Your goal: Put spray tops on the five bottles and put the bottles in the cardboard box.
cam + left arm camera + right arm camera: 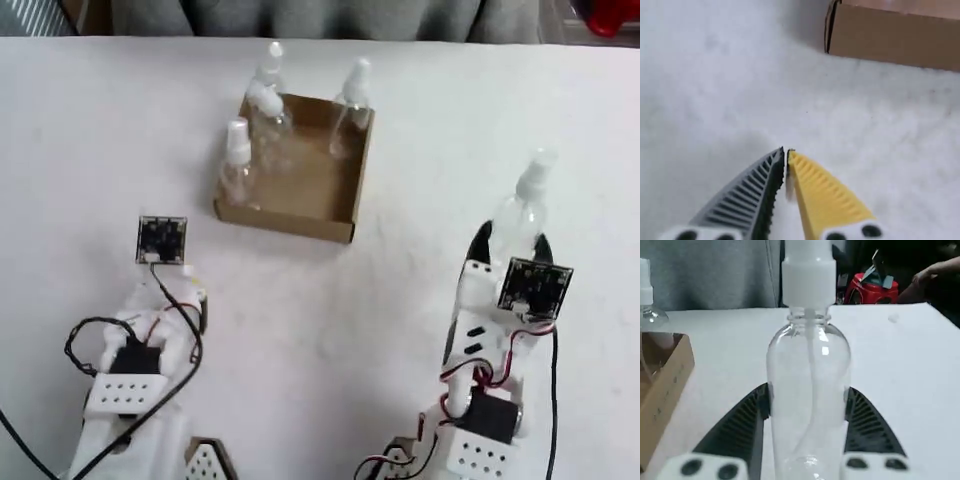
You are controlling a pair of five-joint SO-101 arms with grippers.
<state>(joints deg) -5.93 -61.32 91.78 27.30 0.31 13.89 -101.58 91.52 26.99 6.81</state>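
Our right pincer (807, 390) grips the clear plastic bottle with a white spray top (807, 355), well right of the brown cardboard box (285, 222). Carried low, we judge it could topple the clear bottles (238, 160) standing inside. Our left pincer (786, 152) sits clenched, empty.

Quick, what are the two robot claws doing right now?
Left gripper: closed, holding nothing.
Right gripper: closed on a spray bottle.
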